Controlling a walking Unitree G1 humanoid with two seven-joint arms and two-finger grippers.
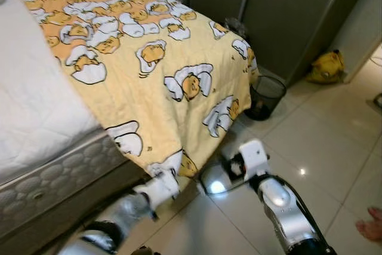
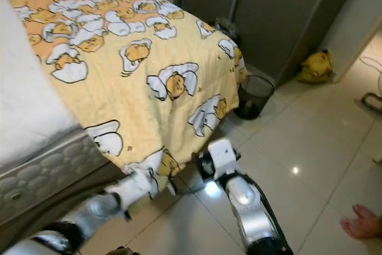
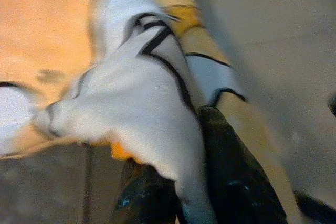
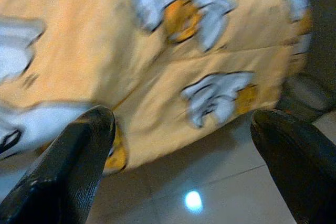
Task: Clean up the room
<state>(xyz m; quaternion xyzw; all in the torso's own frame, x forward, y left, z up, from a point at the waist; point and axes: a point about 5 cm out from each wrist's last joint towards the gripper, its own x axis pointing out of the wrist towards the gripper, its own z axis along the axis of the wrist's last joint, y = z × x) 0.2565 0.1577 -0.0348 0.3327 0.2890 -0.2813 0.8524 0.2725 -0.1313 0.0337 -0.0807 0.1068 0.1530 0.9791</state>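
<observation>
Gripping: the hanging corner of the yellow quilted blanket printed with white-and-orange egg cartoons [image 1: 149, 70] is pinched by the left gripper [image 3: 181, 192]; its jaws are closed onto a fold of the cloth, which is seen squeezed between the two black fingers [image 3: 236, 182] in the left wrist view.
Left gripper place: it is held low at the bed's near corner, at the blanket's bottom edge, just above the floor.
Right gripper: the right gripper [image 4: 184, 166] is held with its jaws spread wide and nothing between them; the black fingers [image 4: 68, 161] are apart from the cloth.
Blanket relative to the right jaws: the draped side of the blanket lies just ahead of them, with glossy pale floor tiles [image 1: 322, 141] below.
Blanket place: it is spread over the far part of the bed and hangs over the end and side.
Bed: a white mattress with a grey quilted side [image 1: 42, 117] is left uncovered on the near part, beside the left gripper.
Bin: a black wire-mesh waste basket [image 1: 264, 96] stands on the floor beyond the right jaws, just beside the blanket's hanging corner.
Yellow object: a yellow soft item [image 1: 326, 67] lies on the floor by the grey wardrobe doors [image 1: 280, 10], well apart from both grippers.
Person: a bare foot [image 1: 371, 224] is seen on the tiles to the right of the right arm.
</observation>
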